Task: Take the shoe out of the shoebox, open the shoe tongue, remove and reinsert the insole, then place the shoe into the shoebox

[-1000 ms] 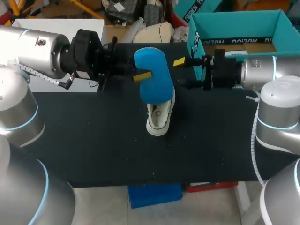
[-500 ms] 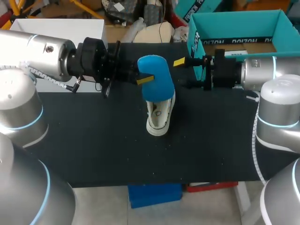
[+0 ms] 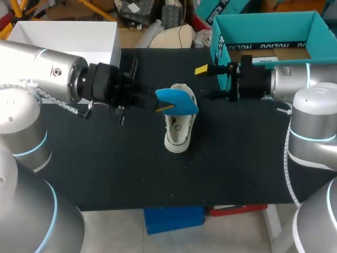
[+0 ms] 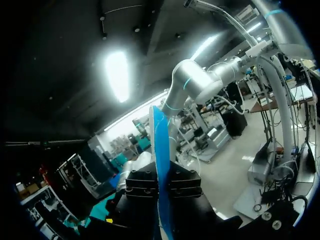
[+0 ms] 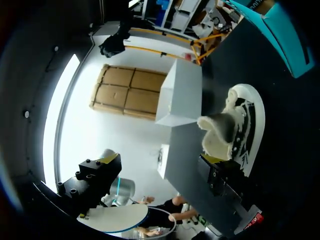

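A white shoe [image 3: 178,132] lies on the black table [image 3: 105,168], its toe toward the front edge. My left gripper [image 3: 162,108] is shut on a blue insole [image 3: 179,100], which hangs tilted high over the shoe's opening. In the left wrist view the insole [image 4: 161,150] stands edge-on, pinched between the black fingers [image 4: 142,182]. My right gripper [image 3: 206,82] stands open beside the shoe's heel end, holding nothing. From its wrist the right gripper [image 5: 160,161] faces the shoe [image 5: 247,125] with its tongue [image 5: 220,127] pulled up. The teal shoebox [image 3: 316,26] stands at the back right.
A white box [image 3: 63,34] sits at the table's back left, also seen as a white box [image 5: 182,90] past the shoe. The teal shoebox's wall [image 5: 280,30] is beyond the shoe. Dark tabletop spreads in front of the shoe.
My left gripper has moved right and down with the insole, tipping it from broad face toward the head camera to steeply tilted, high over the shoe's opening. The right arm has stayed put.
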You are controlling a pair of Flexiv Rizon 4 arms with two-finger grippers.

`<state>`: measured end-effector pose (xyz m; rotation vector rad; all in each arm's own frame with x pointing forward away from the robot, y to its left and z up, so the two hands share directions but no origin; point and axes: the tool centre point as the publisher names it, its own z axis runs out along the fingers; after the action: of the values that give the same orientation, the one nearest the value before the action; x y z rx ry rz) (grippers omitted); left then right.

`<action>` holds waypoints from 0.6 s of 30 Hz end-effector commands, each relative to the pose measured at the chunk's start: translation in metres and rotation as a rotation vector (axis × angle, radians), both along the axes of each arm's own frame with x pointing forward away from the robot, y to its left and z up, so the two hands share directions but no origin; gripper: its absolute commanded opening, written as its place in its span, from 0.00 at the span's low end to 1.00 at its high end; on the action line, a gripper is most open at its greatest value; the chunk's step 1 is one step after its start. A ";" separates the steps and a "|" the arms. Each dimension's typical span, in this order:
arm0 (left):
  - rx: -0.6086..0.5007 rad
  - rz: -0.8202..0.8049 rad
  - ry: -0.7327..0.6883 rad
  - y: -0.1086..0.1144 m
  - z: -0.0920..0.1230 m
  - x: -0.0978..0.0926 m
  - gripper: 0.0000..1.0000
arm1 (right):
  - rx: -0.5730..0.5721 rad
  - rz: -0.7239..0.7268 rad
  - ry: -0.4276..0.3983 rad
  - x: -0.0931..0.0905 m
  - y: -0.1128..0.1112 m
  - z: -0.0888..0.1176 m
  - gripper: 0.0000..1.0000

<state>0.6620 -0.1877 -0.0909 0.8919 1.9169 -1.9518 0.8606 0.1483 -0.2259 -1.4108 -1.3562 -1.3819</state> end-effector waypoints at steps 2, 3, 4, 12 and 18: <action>-0.042 0.078 -0.341 0.012 -0.039 -0.016 0.00 | -0.001 -0.004 0.000 0.000 0.002 0.000 1.00; -0.034 0.078 -0.435 0.011 -0.047 -0.018 0.00 | -0.001 -0.004 0.000 0.000 0.002 0.000 1.00; -0.036 0.074 -0.458 0.010 -0.054 -0.014 0.00 | -0.001 -0.004 0.000 0.000 0.002 0.000 1.00; -0.107 -0.117 -0.527 0.014 -0.111 0.015 0.00 | -0.001 -0.004 0.000 0.000 0.002 0.000 1.00; -0.107 -0.117 -0.527 0.014 -0.111 0.015 0.00 | -0.001 -0.004 0.000 0.000 0.002 0.000 1.00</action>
<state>0.6597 -0.1695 -0.2012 1.2985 1.4976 -1.5962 0.8602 0.1482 -0.2253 -1.4109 -1.3561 -1.3819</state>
